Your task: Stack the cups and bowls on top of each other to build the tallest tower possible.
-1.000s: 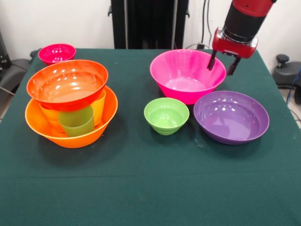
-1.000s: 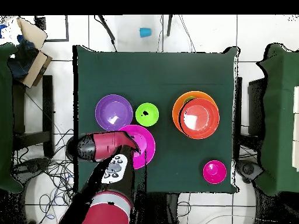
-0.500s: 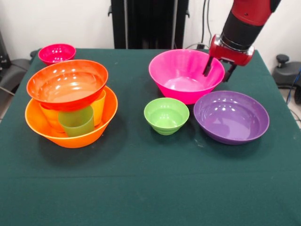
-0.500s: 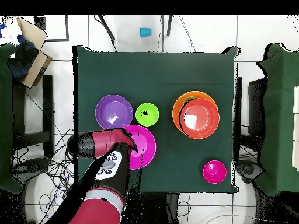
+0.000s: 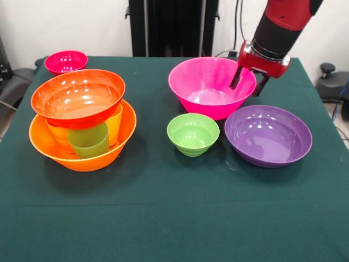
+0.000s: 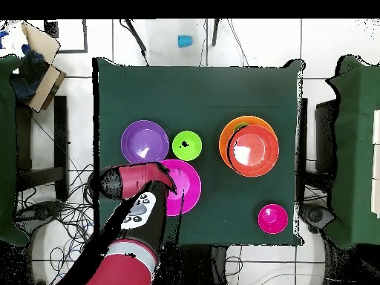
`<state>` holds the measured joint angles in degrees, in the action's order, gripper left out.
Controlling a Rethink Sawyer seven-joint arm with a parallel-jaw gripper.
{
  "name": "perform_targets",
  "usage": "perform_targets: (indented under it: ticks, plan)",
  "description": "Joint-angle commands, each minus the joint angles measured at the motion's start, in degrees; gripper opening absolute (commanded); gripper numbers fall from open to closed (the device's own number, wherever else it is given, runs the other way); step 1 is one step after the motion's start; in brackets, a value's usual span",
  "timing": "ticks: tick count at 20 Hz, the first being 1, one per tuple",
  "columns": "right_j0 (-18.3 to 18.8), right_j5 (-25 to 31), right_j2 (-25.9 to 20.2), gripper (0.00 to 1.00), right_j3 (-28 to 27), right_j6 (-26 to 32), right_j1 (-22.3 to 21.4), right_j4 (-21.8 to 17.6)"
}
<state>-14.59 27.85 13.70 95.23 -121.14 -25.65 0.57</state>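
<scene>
1. In the front view, the gripper point(image 5: 248, 83) sits at the upper right of the frame, its two dark fingers straddling the right rim of the large pink bowl point(image 5: 210, 90), one inside and one outside. Whether they actually pinch the wall is hard to tell from here; they look spread a little apart.
2. The purple bowl point(image 5: 268, 135) rests at the right, just below the pink one, and the small light green bowl point(image 5: 193, 133) stands near the centre, close to both.
3. At the left stands the tower point(image 5: 82, 125): a large orange bowl point(image 5: 82, 155) holds a green cup point(image 5: 89, 141), with a yellow cup point(image 5: 115, 123) beside it, and a wide red-orange bowl point(image 5: 78, 97) sits on top of the cups.
4. The small crimson bowl point(image 5: 66, 61) stands alone in the upper left corner of the green table point(image 5: 174, 213).
5. In the overhead view, the red arm point(image 6: 130, 223) comes up from the bottom, and a blue cup point(image 6: 184, 41) lies on the floor beyond the table's top edge.
</scene>
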Motion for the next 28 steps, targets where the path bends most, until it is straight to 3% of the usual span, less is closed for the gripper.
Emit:
perform_targets:
  ticks: [1,11,12,15,22,28]
  plan:
    - [0.8,0.2,-3.3,1.00,-3.1,-4.6,1.7,-0.9]
    - [0.6,-2.5,-3.5,1.00,-1.9,-5.1,1.9,-1.2]
    - [0.7,-3.1,-3.7,0.00,-1.7,-5.1,1.8,-1.2]
    - [1.2,-3.0,-3.9,0.00,-1.3,-6.1,1.5,-0.1]
    - [2.9,12.2,-1.3,0.00,-4.4,-4.2,-2.4,0.8]
    - [6.3,21.7,-0.6,0.00,-9.7,0.8,-3.7,-2.1]
